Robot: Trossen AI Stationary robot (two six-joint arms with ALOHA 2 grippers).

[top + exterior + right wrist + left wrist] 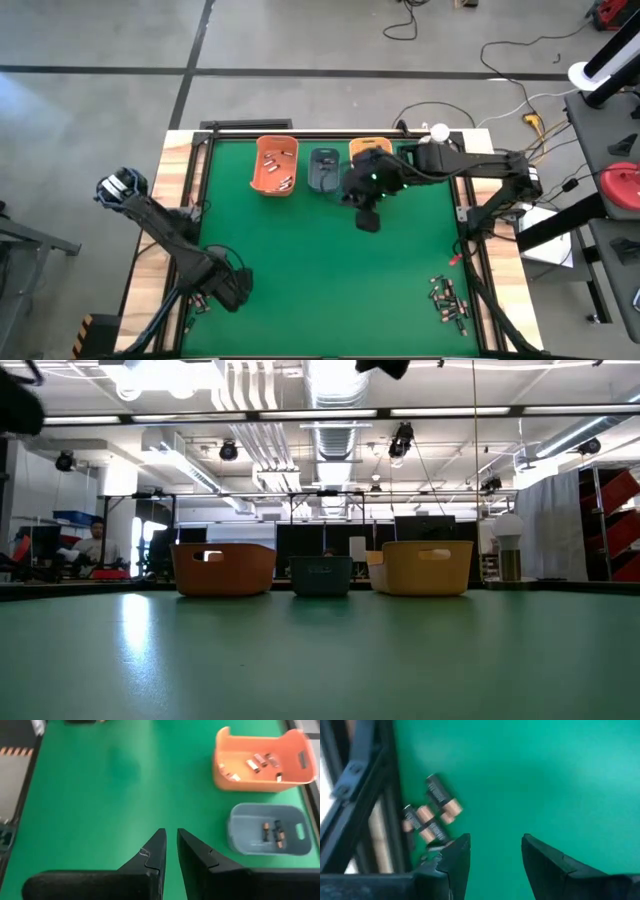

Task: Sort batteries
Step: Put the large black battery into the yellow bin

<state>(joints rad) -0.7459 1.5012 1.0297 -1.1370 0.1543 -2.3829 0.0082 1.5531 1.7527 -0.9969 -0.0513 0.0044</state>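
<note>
At the far edge of the green counter (320, 290) three bins stand in a row: an orange bin (275, 166) on the left, a small blue-grey bin (324, 170) in the middle and a yellow-orange bin (368, 149) on the right, the last partly covered by the right arm. The right gripper (169, 851) hangs above the counter just in front of the blue-grey and yellow-orange bins, its fingers nearly closed with only a thin gap between them and nothing held. Its wrist view looks down on the orange bin, which has several batteries (260, 762) scattered on its floor, and on the blue-grey bin, which holds a few dark batteries with coppery ends (273, 832). The left gripper (495, 857) sits low at the near left corner of the counter, fingers spread apart and empty, just beside a small cluster of loose batteries (432, 812) lying by the counter's left frame. Another pile of loose batteries (449, 301) lies on the counter near the near right corner, well apart from both grippers. In the low view a person (94, 540) sits far back in the room on the left.
</note>
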